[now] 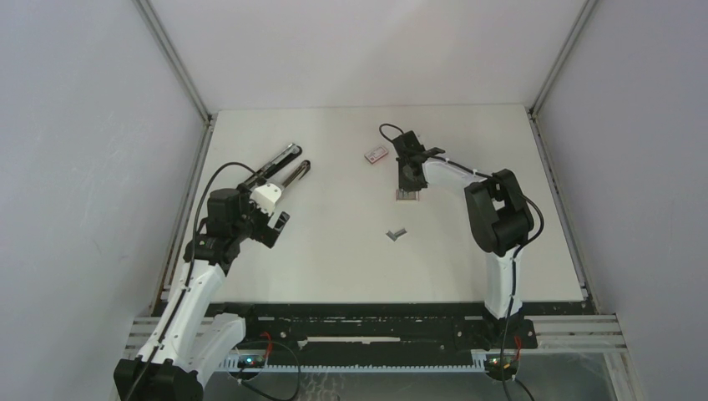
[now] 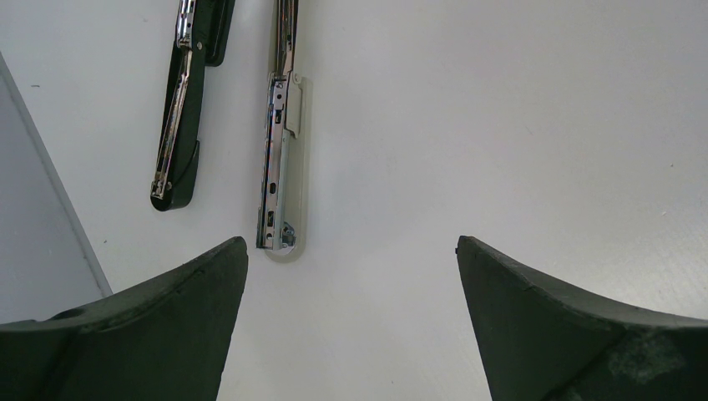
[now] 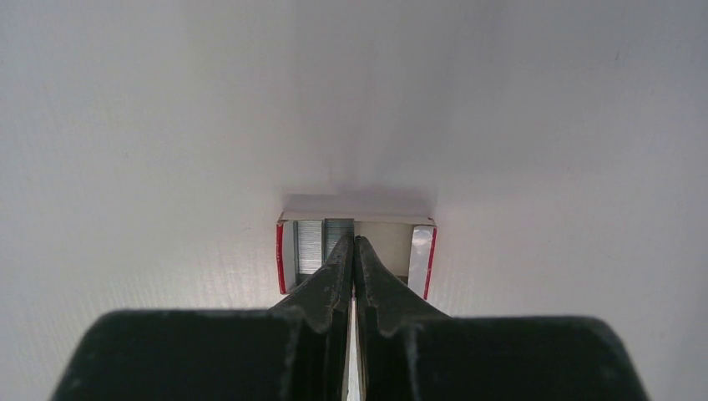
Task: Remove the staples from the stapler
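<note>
Two staplers lie spread open at the back left, side by side. In the left wrist view the grey-beige stapler point(image 2: 278, 167) and the black one point(image 2: 178, 125) end just ahead of my left finger. My left gripper point(image 2: 351, 242) point(image 1: 272, 207) hangs open over bare table, holding nothing. Two tiny silver-grey strips of staples point(image 1: 396, 235) lie loose mid-table. My right gripper point(image 3: 354, 240) point(image 1: 407, 189) is shut. Its tips point down into an open red-edged tray point(image 3: 288, 251) that holds grey staple rows.
A small flat red-and-white box point(image 1: 376, 154) lies behind the right gripper. The open tray point(image 1: 408, 197) sits under that gripper's tips. The grey wall and its metal rail point(image 2: 50, 200) run close on the left of the staplers.
</note>
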Motion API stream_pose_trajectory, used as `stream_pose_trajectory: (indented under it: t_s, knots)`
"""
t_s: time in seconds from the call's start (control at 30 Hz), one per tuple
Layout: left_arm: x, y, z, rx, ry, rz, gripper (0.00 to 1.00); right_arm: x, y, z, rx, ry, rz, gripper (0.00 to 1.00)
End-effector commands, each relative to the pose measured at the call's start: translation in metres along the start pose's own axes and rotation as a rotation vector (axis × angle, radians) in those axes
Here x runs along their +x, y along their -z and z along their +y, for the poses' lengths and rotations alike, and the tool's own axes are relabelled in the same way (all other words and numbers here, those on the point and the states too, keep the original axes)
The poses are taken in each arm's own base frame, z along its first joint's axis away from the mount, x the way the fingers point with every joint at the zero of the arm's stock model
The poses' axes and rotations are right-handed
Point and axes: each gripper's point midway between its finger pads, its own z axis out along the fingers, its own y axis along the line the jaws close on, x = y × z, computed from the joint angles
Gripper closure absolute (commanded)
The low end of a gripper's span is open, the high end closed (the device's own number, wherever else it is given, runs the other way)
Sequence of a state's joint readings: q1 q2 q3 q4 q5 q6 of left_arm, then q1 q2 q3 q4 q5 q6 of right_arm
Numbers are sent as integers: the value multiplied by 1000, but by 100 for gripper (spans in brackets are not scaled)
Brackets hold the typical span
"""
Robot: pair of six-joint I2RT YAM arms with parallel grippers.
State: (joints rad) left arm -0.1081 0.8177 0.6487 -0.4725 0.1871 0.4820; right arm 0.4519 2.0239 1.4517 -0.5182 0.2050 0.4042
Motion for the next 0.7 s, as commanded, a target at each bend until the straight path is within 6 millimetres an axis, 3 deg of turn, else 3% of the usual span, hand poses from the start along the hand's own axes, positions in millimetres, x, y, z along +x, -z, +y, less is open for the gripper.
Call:
stream_pose_trajectory:
  t_s: [0.0,0.67]
  knots:
    - [1,-3,2,-12,-16,-16,0,-16,-2,2,10,-6,-43,100]
    - [2,-4,2,-10,-18,-16,0,-17,1,7,-3,13,-48,100]
